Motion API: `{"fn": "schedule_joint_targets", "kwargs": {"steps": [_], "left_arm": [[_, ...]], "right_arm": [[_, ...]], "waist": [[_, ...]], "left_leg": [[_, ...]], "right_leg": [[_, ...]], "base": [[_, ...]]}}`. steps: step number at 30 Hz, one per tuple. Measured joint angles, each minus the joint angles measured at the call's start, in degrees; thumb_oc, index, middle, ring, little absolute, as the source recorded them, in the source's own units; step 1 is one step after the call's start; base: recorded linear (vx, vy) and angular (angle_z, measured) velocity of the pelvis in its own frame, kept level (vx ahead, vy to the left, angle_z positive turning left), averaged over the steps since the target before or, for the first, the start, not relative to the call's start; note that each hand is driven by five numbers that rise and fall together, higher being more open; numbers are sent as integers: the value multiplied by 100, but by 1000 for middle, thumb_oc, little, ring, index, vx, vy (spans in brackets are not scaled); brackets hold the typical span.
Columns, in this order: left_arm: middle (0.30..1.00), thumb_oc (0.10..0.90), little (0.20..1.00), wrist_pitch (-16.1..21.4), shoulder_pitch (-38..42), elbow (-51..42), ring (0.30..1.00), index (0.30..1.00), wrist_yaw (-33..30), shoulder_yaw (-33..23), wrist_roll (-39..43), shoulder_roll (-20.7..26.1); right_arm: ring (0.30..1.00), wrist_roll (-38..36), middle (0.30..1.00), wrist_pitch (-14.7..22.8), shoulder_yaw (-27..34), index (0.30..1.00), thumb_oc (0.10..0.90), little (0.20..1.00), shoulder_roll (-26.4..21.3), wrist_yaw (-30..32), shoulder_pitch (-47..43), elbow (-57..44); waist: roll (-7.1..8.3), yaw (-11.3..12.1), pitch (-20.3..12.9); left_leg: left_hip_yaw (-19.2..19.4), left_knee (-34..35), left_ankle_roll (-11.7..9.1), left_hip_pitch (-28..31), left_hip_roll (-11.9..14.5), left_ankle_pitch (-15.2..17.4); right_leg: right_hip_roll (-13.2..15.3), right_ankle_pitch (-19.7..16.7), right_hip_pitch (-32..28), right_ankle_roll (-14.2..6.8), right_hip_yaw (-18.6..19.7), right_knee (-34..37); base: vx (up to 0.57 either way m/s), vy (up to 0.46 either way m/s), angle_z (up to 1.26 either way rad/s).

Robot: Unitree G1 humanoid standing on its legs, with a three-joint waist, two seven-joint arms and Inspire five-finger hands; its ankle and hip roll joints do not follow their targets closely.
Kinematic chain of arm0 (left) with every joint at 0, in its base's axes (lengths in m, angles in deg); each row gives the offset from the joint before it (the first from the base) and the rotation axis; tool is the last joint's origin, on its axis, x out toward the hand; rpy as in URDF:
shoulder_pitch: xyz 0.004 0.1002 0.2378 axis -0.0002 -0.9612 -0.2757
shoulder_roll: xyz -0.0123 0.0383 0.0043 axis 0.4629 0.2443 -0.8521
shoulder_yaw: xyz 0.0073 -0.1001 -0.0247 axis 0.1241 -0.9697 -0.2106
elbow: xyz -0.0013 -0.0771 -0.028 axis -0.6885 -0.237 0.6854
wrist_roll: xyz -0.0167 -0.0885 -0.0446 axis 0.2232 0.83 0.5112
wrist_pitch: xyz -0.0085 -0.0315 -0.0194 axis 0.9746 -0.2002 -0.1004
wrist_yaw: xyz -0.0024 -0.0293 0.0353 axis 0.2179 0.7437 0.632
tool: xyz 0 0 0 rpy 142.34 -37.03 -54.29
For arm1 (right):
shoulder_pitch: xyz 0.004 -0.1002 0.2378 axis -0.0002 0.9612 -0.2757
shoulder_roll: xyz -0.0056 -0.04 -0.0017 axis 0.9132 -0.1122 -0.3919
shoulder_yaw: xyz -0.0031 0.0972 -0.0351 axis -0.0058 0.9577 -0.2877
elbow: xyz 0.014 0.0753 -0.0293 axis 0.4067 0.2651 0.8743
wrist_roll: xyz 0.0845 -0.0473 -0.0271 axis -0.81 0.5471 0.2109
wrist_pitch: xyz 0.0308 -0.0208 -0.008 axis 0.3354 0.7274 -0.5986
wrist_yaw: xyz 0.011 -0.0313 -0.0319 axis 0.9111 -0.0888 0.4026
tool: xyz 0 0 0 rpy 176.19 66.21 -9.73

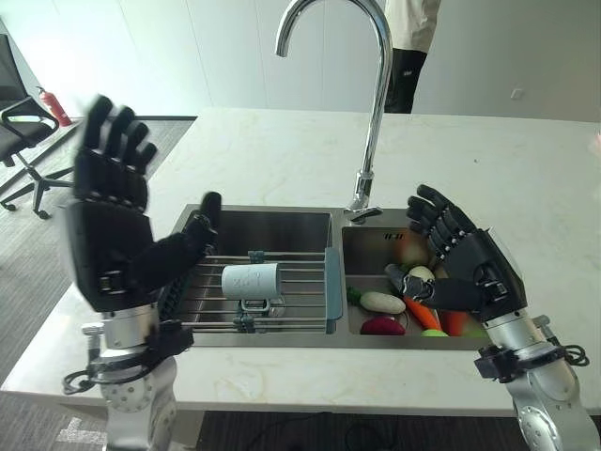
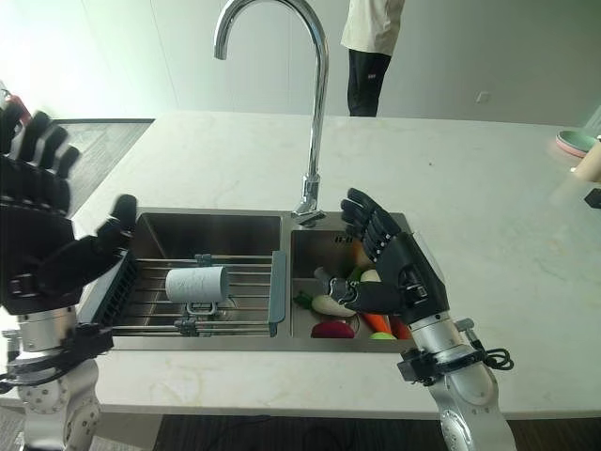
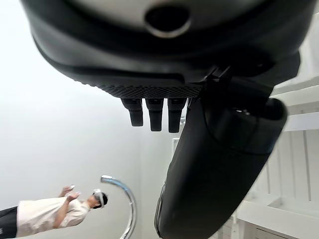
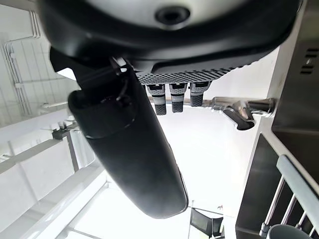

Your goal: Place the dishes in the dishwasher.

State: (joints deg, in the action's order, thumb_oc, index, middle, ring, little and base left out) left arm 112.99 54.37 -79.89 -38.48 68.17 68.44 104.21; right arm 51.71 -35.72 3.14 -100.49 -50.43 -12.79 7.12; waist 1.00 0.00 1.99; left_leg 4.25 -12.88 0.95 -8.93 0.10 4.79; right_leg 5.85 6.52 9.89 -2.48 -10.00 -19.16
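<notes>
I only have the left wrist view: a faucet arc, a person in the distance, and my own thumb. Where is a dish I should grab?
Observer: A pale cup lies on its side on the wire rack over the left basin of the sink.
Operator: Is my left hand near it?
Observer: No. The left hand is raised, open, above the counter edge to the cup's left, apart from it.
Operator: And the right hand?
Observer: The right hand hovers open over the right basin, above vegetables, holding nothing.
Operator: Other dishes?
Observer: Bowls sit at the counter's far right edge.
</notes>
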Motion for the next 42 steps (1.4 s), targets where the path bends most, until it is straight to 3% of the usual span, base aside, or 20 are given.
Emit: {"fn": "schedule_joint_targets", "kwargs": {"steps": [7,10,13,15,18,22,26,29,32,37,42], "left_arm": [[900,800,900,-470,-235,198,900,900,139,10,-25,0],[900,800,900,-790,-330,372,900,900,129,-91,-524,27],[900,800,900,-923,-410,444,900,900,115,-121,-1557,672],[900,800,900,-947,-409,471,900,900,231,-195,-1740,1270],[900,800,900,-954,-385,558,900,900,274,-522,-1863,1370],[900,800,900,-1233,-387,577,900,900,659,-635,-2192,1657],[900,800,900,-1387,-344,592,900,900,959,-646,-2309,2243],[900,800,900,-1427,-274,591,900,900,1191,-696,-2321,2277],[900,800,900,-1690,-208,589,900,900,1653,-754,-2319,2307],[900,800,900,-2301,-49,709,900,900,2420,-722,-2319,2808],[900,800,900,-2659,39,1019,900,900,2704,-710,-2291,2832]], "right_arm": [[900,5,900,-57,2,900,800,900,1,-76,20,125],[900,5,900,-62,4,900,800,900,0,-81,16,125],[900,3,900,-122,38,900,800,900,-17,-131,-10,125],[900,4,900,-188,54,900,800,900,-65,-179,-35,125],[900,3,900,-236,76,900,800,900,-67,-269,-44,125],[900,2,900,-418,100,900,800,900,-144,-373,-53,125],[900,0,900,-574,249,900,800,900,-329,-474,-86,125],[900,-2,900,-634,328,900,800,900,-345,-477,-122,125],[900,-2,900,-818,351,900,800,900,-451,-549,-131,125],[900,-11,900,-962,353,900,800,900,-554,-581,-332,125],[900,-11,900,-990,352,900,800,900,-632,-589,-335,125]], "waist": [[43,-125,12],[44,-131,20],[36,-113,92],[-14,-116,152],[-139,-130,228],[-198,-124,267],[-215,-127,275],[-265,-135,288],[-358,-154,311],[-402,-165,301],[-404,-174,302]], "left_leg": [[25,11,39,1,-6,-23],[25,23,42,8,-10,-23],[22,24,48,11,-15,-28],[25,29,56,17,-24,-32],[46,35,66,28,-44,-32],[71,42,55,108,-46,5],[91,62,79,112,-47,-4],[98,76,90,141,-58,-13],[116,117,92,209,-68,-19],[160,129,86,244,-68,-14],[178,121,84,262,-68,-13]], "right_leg": [[-22,-13,-20,16,-19,44],[-22,-18,-27,9,-25,81],[-7,-24,-40,6,-29,99],[0,-22,-51,-16,-31,101],[8,-35,-55,-46,-11,98],[43,-21,-95,-54,5,101],[45,-25,-93,-38,16,68],[35,-29,-92,-33,25,74],[29,-29,-124,-36,49,87],[28,-28,-130,-38,97,77],[29,-27,-128,-38,119,45]], "base": [[21,-40,-1],[0,0,0],[0,0,0],[0,0,0],[6,22,-1],[11,35,-2],[0,10,-2],[11,8,0],[7,22,-3],[5,18,-4],[-6,0,-1]]}}
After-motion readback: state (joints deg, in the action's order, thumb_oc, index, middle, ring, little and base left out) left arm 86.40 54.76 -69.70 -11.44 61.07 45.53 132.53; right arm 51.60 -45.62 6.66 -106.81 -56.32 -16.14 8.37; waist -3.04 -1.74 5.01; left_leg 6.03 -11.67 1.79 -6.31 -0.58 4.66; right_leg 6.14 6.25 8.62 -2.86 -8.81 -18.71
